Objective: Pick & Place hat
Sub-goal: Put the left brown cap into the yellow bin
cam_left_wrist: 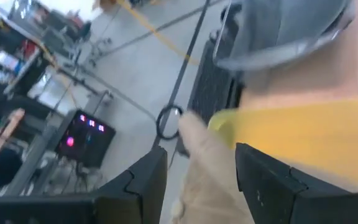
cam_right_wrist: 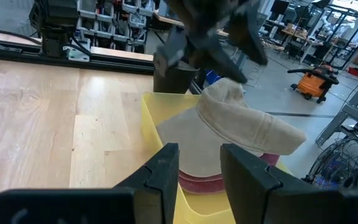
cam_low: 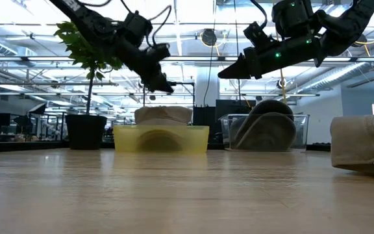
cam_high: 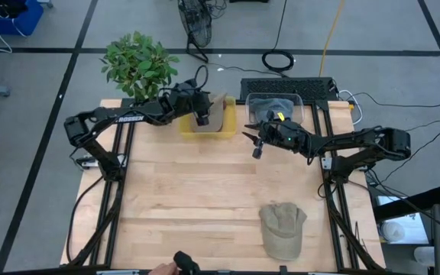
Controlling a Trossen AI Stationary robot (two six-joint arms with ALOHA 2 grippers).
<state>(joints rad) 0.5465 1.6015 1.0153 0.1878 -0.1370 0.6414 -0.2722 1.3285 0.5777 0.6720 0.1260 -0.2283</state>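
A tan hat [cam_right_wrist: 241, 121] lies in the yellow bin [cam_right_wrist: 149, 118] at the table's far edge. It rests on other cloth in the bin, and its crown sticks out over a rim. My left gripper [cam_low: 164, 86] hangs open just above this hat [cam_low: 164, 116] and clear of it. In the left wrist view its fingers [cam_left_wrist: 135, 186] stand apart, with the hat [cam_left_wrist: 197, 137] beyond them. My right gripper [cam_high: 255, 145] waits open in the air to the right of the bin, pointing level at it. A second tan hat [cam_high: 283, 228] lies on the table at the near right.
A clear bin [cam_high: 298, 103] holding a dark hat [cam_low: 265, 127] stands to the right of the yellow bin [cam_high: 186, 128]. A potted plant [cam_high: 138, 65] stands at the far left corner. Bare wood stretches across the table's middle and near left.
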